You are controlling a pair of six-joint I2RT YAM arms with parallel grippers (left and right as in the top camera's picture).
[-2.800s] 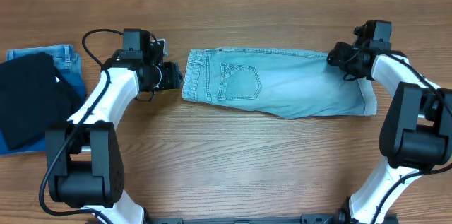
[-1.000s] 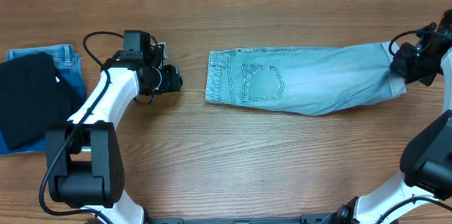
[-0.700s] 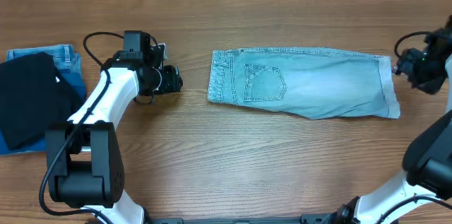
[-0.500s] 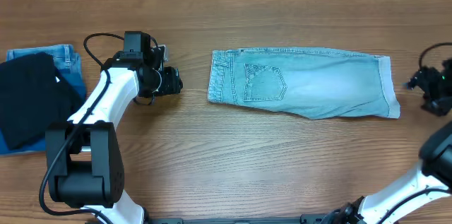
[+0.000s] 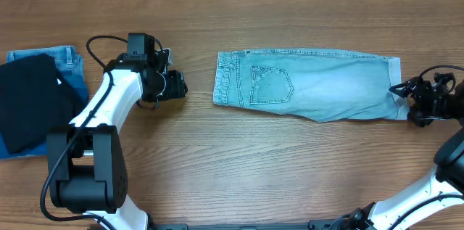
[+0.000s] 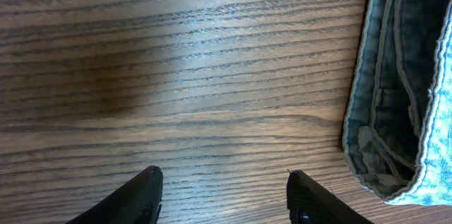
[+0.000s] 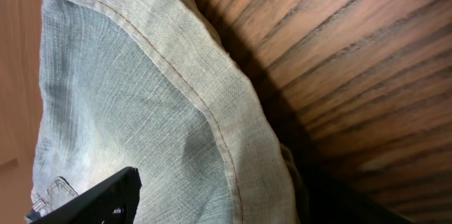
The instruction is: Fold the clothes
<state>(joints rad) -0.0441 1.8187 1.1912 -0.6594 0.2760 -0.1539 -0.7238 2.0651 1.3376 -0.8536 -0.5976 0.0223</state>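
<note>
The shorts lay flat across the upper middle of the bench, waistband at the left and hems at the right, apparently doubled lengthwise and ready for a cross fold. The right gripper sat at the lower-right hem corner, jaws spread around the edge and not yet clamped. The left gripper hung released over bare wood just left of the waistband.

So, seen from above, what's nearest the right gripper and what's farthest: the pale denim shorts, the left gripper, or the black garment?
1. Pale denim shorts, hem right beside the right gripper.
2. Left gripper, beyond the shorts' waistband end.
3. Black garment, at the far left.
</note>
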